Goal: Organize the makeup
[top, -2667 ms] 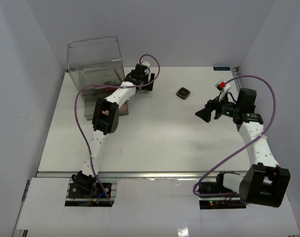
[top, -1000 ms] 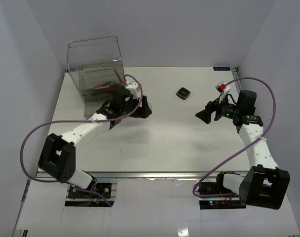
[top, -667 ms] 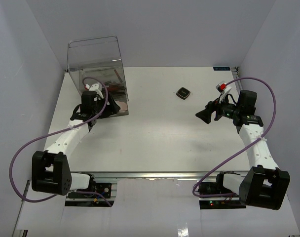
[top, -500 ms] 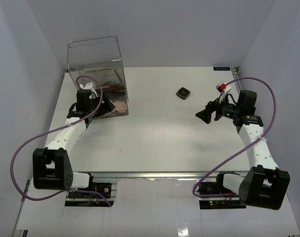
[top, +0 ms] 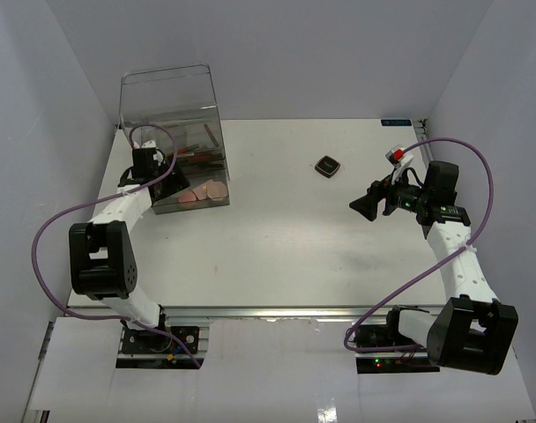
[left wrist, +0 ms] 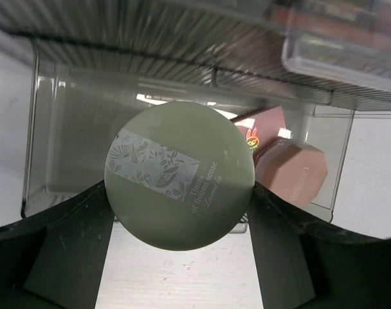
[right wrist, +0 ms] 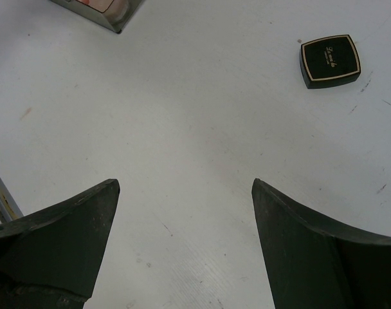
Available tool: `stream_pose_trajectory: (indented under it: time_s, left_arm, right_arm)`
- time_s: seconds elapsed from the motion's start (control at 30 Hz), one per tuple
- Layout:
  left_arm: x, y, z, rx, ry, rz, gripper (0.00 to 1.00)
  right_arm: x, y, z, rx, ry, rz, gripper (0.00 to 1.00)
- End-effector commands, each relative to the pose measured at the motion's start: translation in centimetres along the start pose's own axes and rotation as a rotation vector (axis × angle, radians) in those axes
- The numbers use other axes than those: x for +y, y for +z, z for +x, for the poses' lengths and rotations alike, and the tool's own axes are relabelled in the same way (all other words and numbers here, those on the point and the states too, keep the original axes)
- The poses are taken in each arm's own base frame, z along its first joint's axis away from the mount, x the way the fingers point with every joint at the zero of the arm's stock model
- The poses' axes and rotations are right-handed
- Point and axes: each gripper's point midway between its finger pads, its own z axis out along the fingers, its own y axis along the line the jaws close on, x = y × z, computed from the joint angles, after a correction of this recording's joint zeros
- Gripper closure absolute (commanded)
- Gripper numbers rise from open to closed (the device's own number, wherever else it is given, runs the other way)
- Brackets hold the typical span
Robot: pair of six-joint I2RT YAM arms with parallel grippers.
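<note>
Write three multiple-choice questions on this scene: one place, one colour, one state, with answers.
1. The right gripper is: A open and empty; B shut on a brush; C shut on a stick.
2. The round jar in the left gripper is: A red; B blue; C grey-green.
3. The black square compact lies: A in the right gripper; B on the table; C in the left gripper.
Answers: 1 A, fingers apart, nothing between; 2 C, its lid shows it; 3 B, it lies there untouched.
</note>
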Motion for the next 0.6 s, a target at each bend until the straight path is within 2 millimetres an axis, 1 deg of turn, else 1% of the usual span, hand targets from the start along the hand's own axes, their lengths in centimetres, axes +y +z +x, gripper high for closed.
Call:
stream_pose_trajectory:
  time_s: [0.0,0.1,0.2,0.37,0.57]
  left_arm:
    - [-0.4,-0.5,-3.5,-0.073,0.016,0.007,0.23]
    - [-0.6,-0.9,-3.7,-0.081,0.021,0.011,0.17]
    - [-0.1,-1.2,-3.8,-0.093,0.036,-0.008,0.1]
    - [0.4,-1.1,-3.5,-0.083,0.044,-0.023,0.06]
    - [0.7,-1.3,-3.2,-0.075,0.048,-0.031,0.04]
  right_arm:
    - [-0.1,-0.2,-0.6,-0.024,-0.034,0.011,0.1]
    - [-0.2,-0.1,-0.5,-0.023,-0.033,0.011,0.1]
    - [-0.2,-0.1,-0.4,-0.021,-0.03,0.01,0.1]
    - [-0.2,-0.1,-0.4,-0.022,-0.03,0.01,0.1]
    - [-0.1,-0.1,-0.4,-0.022,-0.03,0.012,0.1]
